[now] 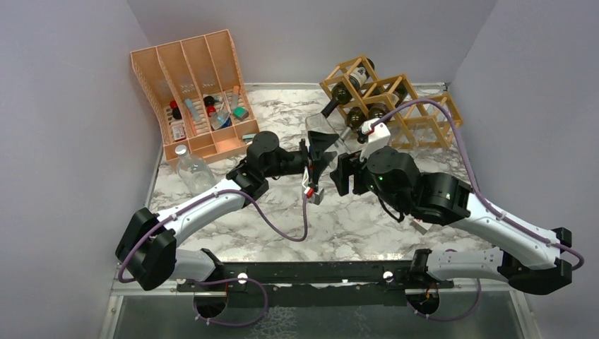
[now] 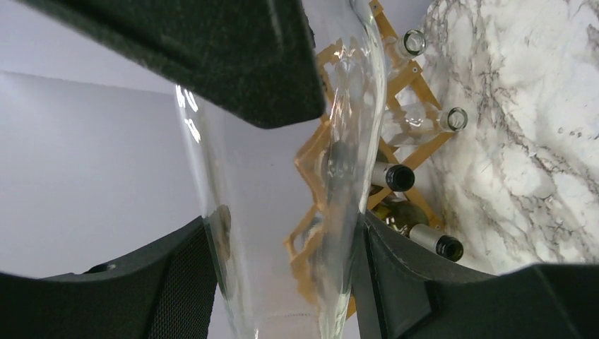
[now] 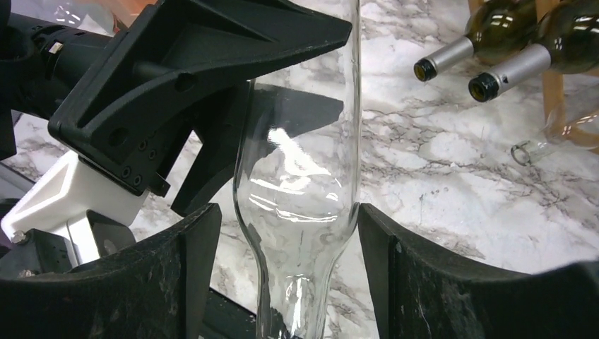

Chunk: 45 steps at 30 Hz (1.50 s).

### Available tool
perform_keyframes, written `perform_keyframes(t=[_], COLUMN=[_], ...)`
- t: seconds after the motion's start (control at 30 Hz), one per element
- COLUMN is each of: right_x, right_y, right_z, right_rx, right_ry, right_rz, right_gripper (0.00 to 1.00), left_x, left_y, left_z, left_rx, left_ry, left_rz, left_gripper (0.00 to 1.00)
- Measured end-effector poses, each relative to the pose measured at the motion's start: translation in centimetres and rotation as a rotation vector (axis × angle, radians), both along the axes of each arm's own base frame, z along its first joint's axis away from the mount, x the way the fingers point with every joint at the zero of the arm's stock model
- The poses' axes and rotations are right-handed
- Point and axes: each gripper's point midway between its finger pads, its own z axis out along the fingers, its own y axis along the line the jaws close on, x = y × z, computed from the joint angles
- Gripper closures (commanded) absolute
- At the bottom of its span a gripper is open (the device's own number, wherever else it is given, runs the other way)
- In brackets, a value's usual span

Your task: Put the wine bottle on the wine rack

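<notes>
Bottle [image 1: 326, 135] is hanging near the rack [image 1: 395, 106], left gripper [image 2: 282, 275] clamping it, right gripper [image 3: 289, 268] gaping around it; I'm handing it over from the left gripper to the right.

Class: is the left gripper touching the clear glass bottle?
Touching. In the left wrist view, the left gripper has both fingers pressed against opposite sides of the clear glass bottle, with no gap showing.

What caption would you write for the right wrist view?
Left gripper holds the clear wine bottle while the right gripper stands open around it.
</notes>
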Motion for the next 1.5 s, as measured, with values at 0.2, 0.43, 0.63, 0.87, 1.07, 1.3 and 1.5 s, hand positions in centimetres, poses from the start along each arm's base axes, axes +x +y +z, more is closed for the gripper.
perform_keyframes(t=[0.2, 0.43, 0.63, 0.87, 1.07, 1.3, 1.5], right_x=[-0.1, 0.0, 0.4, 0.9, 1.1, 1.2, 2.2], right_y=[0.4, 0.7, 0.9, 0.9, 0.6, 0.4, -0.7], right_z=[-0.4, -1.1, -1.9, -2.6, -3.0, -2.6, -1.8], right_rx=[0.032, 0.04, 0.016, -0.009, -0.032, -0.025, -0.026], right_ry=[0.034, 0.057, 0.067, 0.063, 0.054, 0.042, -0.014], right_rz=[-0.021, -0.039, -0.065, -0.093, -0.106, -0.119, -0.198], right_gripper=[0.31, 0.28, 0.29, 0.32, 0.81, 0.99, 0.99], left_x=[0.0, 0.2, 0.2, 0.2, 0.0, 0.1, -0.2], left_y=[0.0, 0.0, 0.0, 0.1, 0.1, 0.4, 1.8], left_z=[0.3, 0.2, -0.1, -0.1, 0.0, 0.3, 2.2], left_rx=[0.016, 0.038, 0.056, 0.061, 0.059, 0.047, -0.032], left_ry=[-0.087, -0.153, -0.175, -0.173, -0.158, -0.132, -0.071], left_rz=[-0.001, 0.006, 0.01, 0.018, 0.017, 0.036, 0.091], left_gripper=[1.0, 1.0, 1.0, 0.92, 0.62, 0.22, 0.01])
